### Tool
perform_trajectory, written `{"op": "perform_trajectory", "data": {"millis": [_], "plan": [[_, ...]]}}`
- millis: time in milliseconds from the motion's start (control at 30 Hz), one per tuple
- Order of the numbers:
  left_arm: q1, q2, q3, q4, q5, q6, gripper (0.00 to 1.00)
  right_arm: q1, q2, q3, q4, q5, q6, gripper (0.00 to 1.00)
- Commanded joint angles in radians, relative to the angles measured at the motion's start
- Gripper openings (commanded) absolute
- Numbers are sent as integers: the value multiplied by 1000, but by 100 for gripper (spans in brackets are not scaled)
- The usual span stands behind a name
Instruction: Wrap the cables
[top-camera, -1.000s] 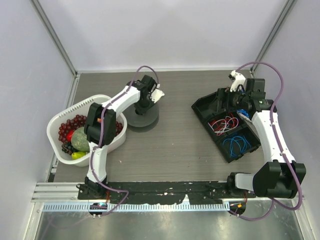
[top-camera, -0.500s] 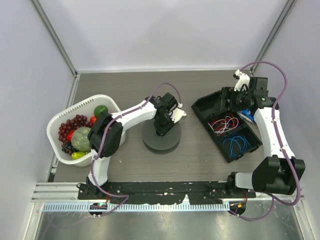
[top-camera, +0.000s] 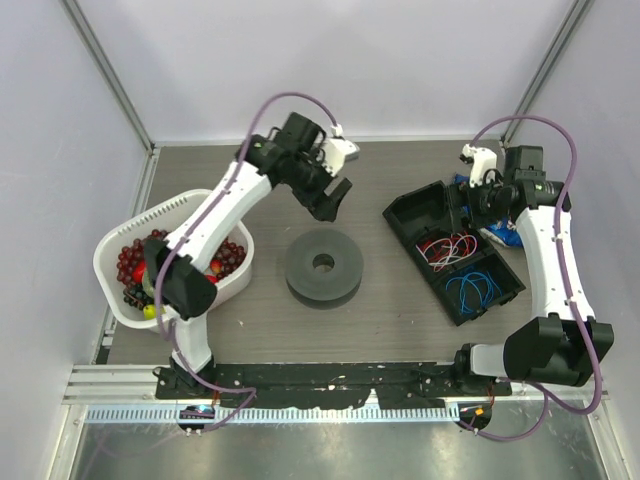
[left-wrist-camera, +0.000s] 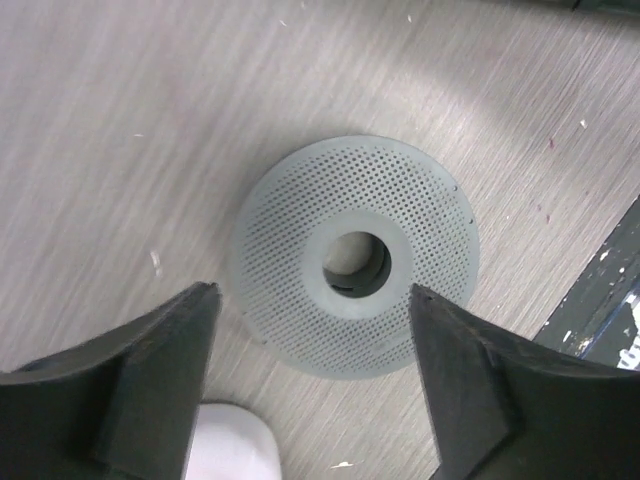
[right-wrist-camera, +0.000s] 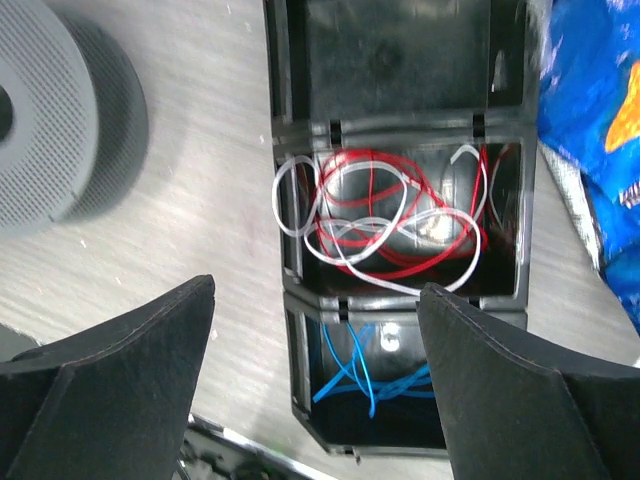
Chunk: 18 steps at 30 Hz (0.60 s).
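Thin blue cables (top-camera: 472, 290) (right-wrist-camera: 375, 372) lie loose in the nearest compartment of a black tray (top-camera: 412, 212). Red and white cables (top-camera: 447, 247) (right-wrist-camera: 385, 215) fill its middle compartment, and the far one is bare. My right gripper (top-camera: 478, 205) (right-wrist-camera: 315, 285) hovers open above the tray with nothing between its fingers. A grey perforated spool (top-camera: 322, 265) (left-wrist-camera: 357, 255) with a centre hole lies flat mid-table. My left gripper (top-camera: 335, 200) (left-wrist-camera: 310, 290) hangs open above and behind the spool, touching nothing.
A white basket (top-camera: 165, 207) of fruit stands at the left, beside the left arm. A blue snack bag (top-camera: 500, 232) (right-wrist-camera: 590, 130) lies against the tray's right side. Walls and a metal frame close in the table.
The left gripper carried the spool from beside the basket to mid-table, let go of it and rose toward the back. The right gripper shifted only slightly over the tray.
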<state>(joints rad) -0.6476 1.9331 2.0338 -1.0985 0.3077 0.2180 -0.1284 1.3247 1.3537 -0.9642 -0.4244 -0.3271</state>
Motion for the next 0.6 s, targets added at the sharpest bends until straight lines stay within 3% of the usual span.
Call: {"op": "perform_trajectory", "data": {"millis": [0,33,200,367,567], "plan": [[31,-153,30,-60,30,-12,89,-5,-15,36,-182,90,-191,87],[34,-180,8,-40,22,-20,99,-5,-16,38,-226,107,-211,86],[45,-325,-119,46,62,-62,100,-5,-64,-53,-321,243,-381,83],[46,-407,-237,159,45,-176,100,-5,-122,-227,-233,386,-441,81],[45,-477,-346,277,42,-264,100,-5,-96,-359,-110,372,-423,73]]}}
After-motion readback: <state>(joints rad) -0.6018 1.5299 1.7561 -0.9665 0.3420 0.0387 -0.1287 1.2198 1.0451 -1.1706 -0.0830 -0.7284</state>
